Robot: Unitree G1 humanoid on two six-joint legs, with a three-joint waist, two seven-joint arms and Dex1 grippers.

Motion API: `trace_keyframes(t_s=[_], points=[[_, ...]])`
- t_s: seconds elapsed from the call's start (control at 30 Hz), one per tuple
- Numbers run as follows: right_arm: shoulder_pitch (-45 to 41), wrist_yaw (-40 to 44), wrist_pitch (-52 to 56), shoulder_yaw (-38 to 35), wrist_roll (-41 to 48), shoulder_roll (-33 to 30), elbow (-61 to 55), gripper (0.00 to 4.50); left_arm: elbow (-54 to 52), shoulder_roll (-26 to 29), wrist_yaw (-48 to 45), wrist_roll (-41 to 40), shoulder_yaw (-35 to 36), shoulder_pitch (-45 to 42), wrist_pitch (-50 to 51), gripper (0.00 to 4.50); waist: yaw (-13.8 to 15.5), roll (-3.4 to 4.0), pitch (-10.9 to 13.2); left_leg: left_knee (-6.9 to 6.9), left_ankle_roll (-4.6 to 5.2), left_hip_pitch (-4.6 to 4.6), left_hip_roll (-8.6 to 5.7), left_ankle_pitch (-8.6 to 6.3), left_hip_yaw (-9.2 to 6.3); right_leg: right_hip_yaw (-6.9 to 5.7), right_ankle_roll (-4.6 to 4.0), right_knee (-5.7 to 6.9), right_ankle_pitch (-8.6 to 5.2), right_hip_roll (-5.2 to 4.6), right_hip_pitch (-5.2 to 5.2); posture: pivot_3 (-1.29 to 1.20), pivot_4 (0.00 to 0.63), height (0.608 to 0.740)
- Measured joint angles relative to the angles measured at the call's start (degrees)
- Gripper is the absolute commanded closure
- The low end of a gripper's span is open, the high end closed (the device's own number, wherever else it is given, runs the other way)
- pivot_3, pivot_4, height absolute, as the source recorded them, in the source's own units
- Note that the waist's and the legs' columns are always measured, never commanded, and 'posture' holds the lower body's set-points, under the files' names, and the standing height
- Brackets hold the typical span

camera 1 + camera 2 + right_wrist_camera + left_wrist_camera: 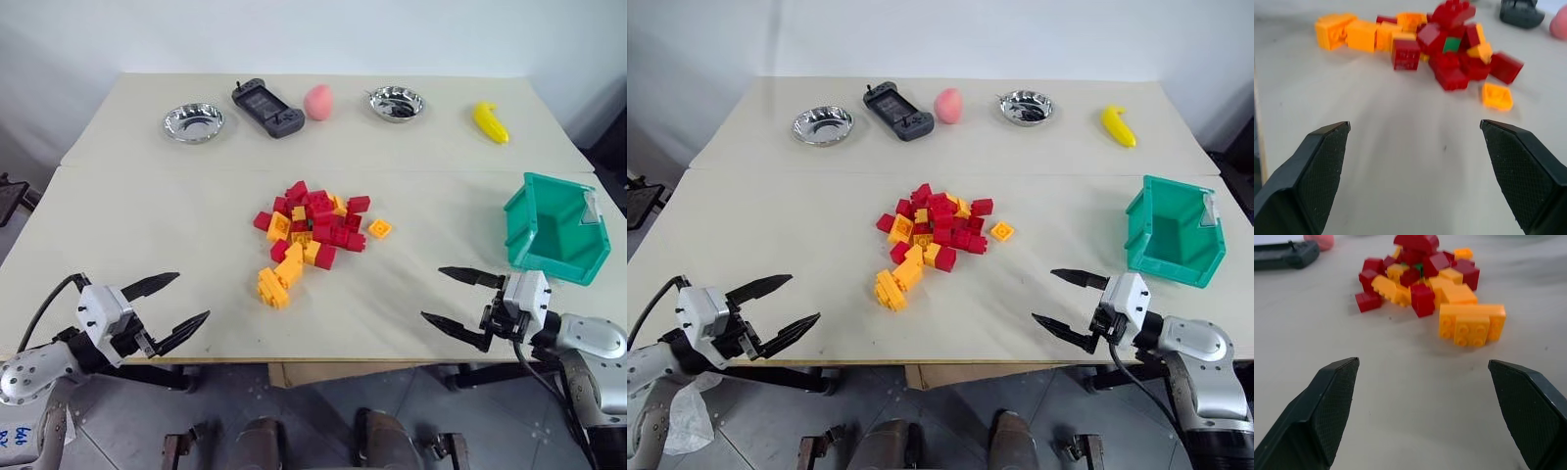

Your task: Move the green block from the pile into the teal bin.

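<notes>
The pile of red and yellow-orange bricks lies in the middle of the table. The green block is wedged among red bricks near the pile's top, and a sliver of green peeks out in the left wrist view. The teal bin stands at the right, past the pile. My left gripper hovers open at the table's near left edge, pointing toward the pile. My right gripper is open at the near right edge, just in front of the bin. Neither holds anything.
Along the far side sit a steel bowl, a black game controller, a pink peach-like toy, a second steel bowl and a yellow banana toy. Bare tabletop lies between the pile and both grippers.
</notes>
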Motion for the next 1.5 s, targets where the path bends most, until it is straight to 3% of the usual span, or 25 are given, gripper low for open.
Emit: trace_keyframes(t_s=[0.17, 0.27, 0.37, 0.47, 0.6, 0.7, 0.8, 0.97, 1.1, 1.23, 1.5], points=[[-1.78, -0.91, -0.16, 0.06, -0.27, 0.23, 0.73, 0.03, 0.83, -0.13, 0.83, 1.13, -0.29, -2.08, -0.83, 0.00, -0.07, 0.00, 0.00, -0.01, 0.00, 0.01, 0.00, 0.00, 0.00, 0.00, 0.00, 0.00, 0.00, -0.01, 0.00, 0.00, 0.150, 0.740], [-5.22, -4.29, 6.03, 0.44, 2.85, 2.85, -0.52, 0.21, 0.25, -0.53, 0.89, -0.87, -0.29, -1.93, 1.95, 0.00, -0.31, 0.02, 0.01, -0.01, -0.01, 0.01, 0.04, 0.00, 0.00, 0.02, 0.00, 0.03, 0.00, 0.01, -0.02, 0.00, 0.150, 0.740], [-10.01, -6.35, 13.00, 3.99, 4.28, 3.50, -4.16, 0.96, -0.43, -2.11, 1.36, -3.60, -0.05, -2.64, 3.72, 0.00, -0.22, 0.03, 0.01, 0.03, -0.01, 0.02, 0.05, 0.00, -0.01, 0.02, 0.00, 0.07, 0.00, 0.01, -0.02, 0.00, 0.150, 0.740], [-16.93, -9.97, 19.27, 9.87, 3.42, 6.54, -7.78, 2.00, -1.16, -3.32, 1.64, -4.35, -0.22, -4.26, 3.77, 0.00, -0.17, 0.03, 0.01, 0.02, -0.01, 0.02, 0.05, 0.00, -0.02, 0.01, 0.00, 0.08, 0.00, 0.01, -0.03, 0.00, 0.150, 0.740], [-24.44, -15.50, 24.14, 17.72, -1.81, 12.37, -7.72, 3.39, -1.47, -3.65, 1.66, -4.35, -0.70, -5.40, 3.70, 0.00, -0.09, 0.03, 0.01, 0.01, -0.02, -0.03, 0.04, -0.01, -0.02, 0.00, 0.00, 0.07, 0.00, 0.01, -0.07, 0.00, 0.150, 0.740], [-31.38, -20.53, 25.59, 24.79, -8.61, 20.63, -2.40, 4.37, -0.45, -4.36, 2.62, -3.81, -1.05, -6.78, 3.53, 0.00, -0.49, 0.02, 0.00, 0.03, -0.04, -0.04, 0.04, 0.01, 0.00, -0.01, 0.00, 0.11, 0.00, 0.02, -0.12, 0.00, 0.150, 0.740], [-36.13, -23.77, 25.70, 32.20, -14.52, 28.73, 4.35, 4.44, 0.28, -5.18, 4.03, -2.43, -2.01, -8.22, 3.10, 0.00, -1.44, 0.03, 0.00, -0.04, -0.07, -0.05, 0.04, 0.02, -0.01, -0.06, -0.04, 0.21, -0.02, 0.02, -0.19, 0.00, 0.150, 0.740], [-45.66, -32.60, 22.64, 32.45, -21.09, 37.02, 19.65, 4.44, 1.06, -6.18, 7.38, -1.59, -1.94, -9.68, 3.09, 0.00, -1.80, 0.02, 0.00, -0.01, -0.08, -0.09, 0.05, 0.01, -0.01, -0.19, -0.04, 0.20, -0.02, 0.00, -0.21, 0.00, 0.150, 0.740], [-52.45, -39.94, 20.48, 29.99, -24.85, 39.90, 31.94, 4.44, 1.03, -6.61, 8.84, -1.51, -2.11, -10.03, 3.65, 0.00, -2.03, 0.02, 0.00, -0.05, -0.10, -0.09, 0.05, 0.01, -0.01, -0.23, -0.05, 0.19, -0.03, 0.00, -0.22, 0.00, 0.150, 0.740], [-57.39, -44.29, 17.74, 26.88, -26.84, 39.10, 43.69, 4.44, 0.99, -7.48, 9.72, -1.50, -2.82, -11.06, 3.97, 0.00, -2.03, 0.02, 0.00, -0.05, -0.09, -0.10, 0.05, 0.01, -0.01, -0.24, -0.05, 0.19, -0.03, 0.00, -0.21, 0.00, 0.150, 0.740], [-60.98, -48.87, 9.77, 19.91, -27.88, 31.08, 57.51, 4.44, 1.06, -7.57, 10.46, -1.50, -3.20, -12.40, 4.63, 0.00, -2.64, 0.02, 0.00, -0.08, -0.10, -0.08, 0.07, 0.01, 0.01, -0.24, -0.05, 0.17, -0.03, 0.00, -0.20, 0.00, 0.150, 0.740]])
